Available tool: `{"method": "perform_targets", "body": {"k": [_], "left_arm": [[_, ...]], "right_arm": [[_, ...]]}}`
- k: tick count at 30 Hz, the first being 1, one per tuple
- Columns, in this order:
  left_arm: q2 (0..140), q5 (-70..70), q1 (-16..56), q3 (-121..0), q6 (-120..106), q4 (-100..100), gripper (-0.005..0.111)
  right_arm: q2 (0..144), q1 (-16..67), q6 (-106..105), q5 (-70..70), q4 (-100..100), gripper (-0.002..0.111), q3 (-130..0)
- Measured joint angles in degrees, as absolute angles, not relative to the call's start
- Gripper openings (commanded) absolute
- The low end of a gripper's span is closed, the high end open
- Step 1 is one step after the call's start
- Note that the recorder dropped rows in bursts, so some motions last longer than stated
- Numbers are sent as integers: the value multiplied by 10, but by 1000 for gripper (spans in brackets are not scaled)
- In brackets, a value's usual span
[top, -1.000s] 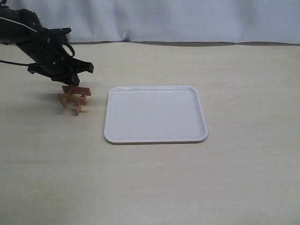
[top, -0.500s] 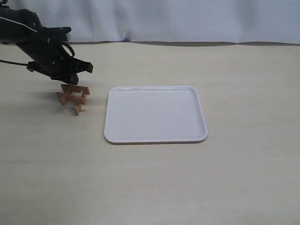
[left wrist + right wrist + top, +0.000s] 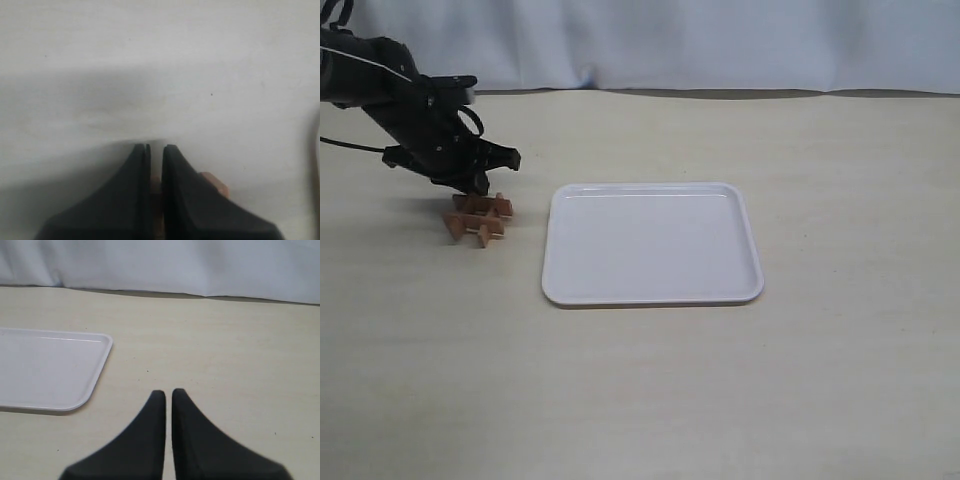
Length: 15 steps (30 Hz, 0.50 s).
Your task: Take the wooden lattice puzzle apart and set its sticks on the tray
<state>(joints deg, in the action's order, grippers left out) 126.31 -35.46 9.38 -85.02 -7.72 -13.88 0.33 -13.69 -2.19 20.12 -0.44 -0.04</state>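
The wooden lattice puzzle [image 3: 480, 217], a small reddish-brown grid, lies on the table just left of the tray [image 3: 650, 245], which is white and holds nothing. My left gripper [image 3: 477, 188] comes down on the puzzle's far edge. In the left wrist view that gripper [image 3: 155, 147] is shut on a strip of the puzzle's wood, and another bit of the puzzle [image 3: 216, 184] shows beside one finger. My right gripper [image 3: 164, 392] is shut with nothing in it, hovering over bare table right of the tray [image 3: 50, 367]. It is out of the exterior view.
A pale cloth backdrop [image 3: 670, 40] closes off the far edge of the beige table. The black left arm [image 3: 380, 85] reaches in from the upper left.
The left gripper has lowered the puzzle. It hung tilted above the table a second ago and now lies flatter and lower on the surface, still gripped.
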Motion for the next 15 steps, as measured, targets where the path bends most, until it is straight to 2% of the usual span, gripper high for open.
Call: {"method": "perform_targets", "body": {"k": [1,2,4,11,15], "left_arm": [[1263,-362,94,-850,-77,-139,25],[1263,-363,94,-850,-77,-139,37],[1263,-365,94,-850,-78,-139,48],[1238,-387,94,-867,-103,-140,50],[1205,-445,94,-891,-197,-120,50]], "right_arm": [[3,-137,-22,201,-4,4,0],[3,-137,-22,201,-4,4,0],[3,-137,-22,201,-4,4,0],[3,-137,-22,201,-4,4,0],[3,-137,-22,201,-4,4,0]]}}
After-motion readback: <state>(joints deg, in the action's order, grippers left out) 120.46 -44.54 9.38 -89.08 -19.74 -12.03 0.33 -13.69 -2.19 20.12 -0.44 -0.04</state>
